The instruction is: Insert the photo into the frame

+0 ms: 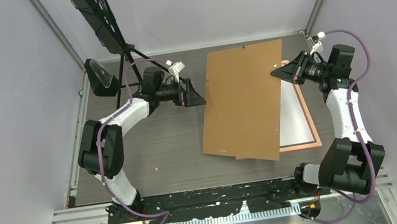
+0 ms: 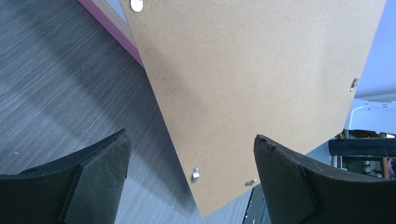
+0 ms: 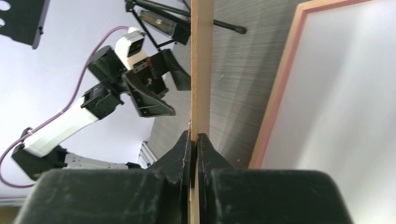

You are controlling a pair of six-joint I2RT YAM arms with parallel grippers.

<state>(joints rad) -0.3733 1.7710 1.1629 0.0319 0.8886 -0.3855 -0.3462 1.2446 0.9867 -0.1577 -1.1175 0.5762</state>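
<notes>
The salmon-pink frame lies flat at the right of the table. Inside its rails sits a white rectangle, the photo with its white back up; no print shows. A plain brown backing board covers the frame's left part. My right gripper is shut on the board's right edge near its far corner. Just left of the board's left edge, my left gripper stands open, its fingers apart from the board and holding nothing.
A black tripod with a camera stands at the back left, close behind the left arm. Grey walls close in on both sides and the back. A metal rail runs along the near edge between the arm bases.
</notes>
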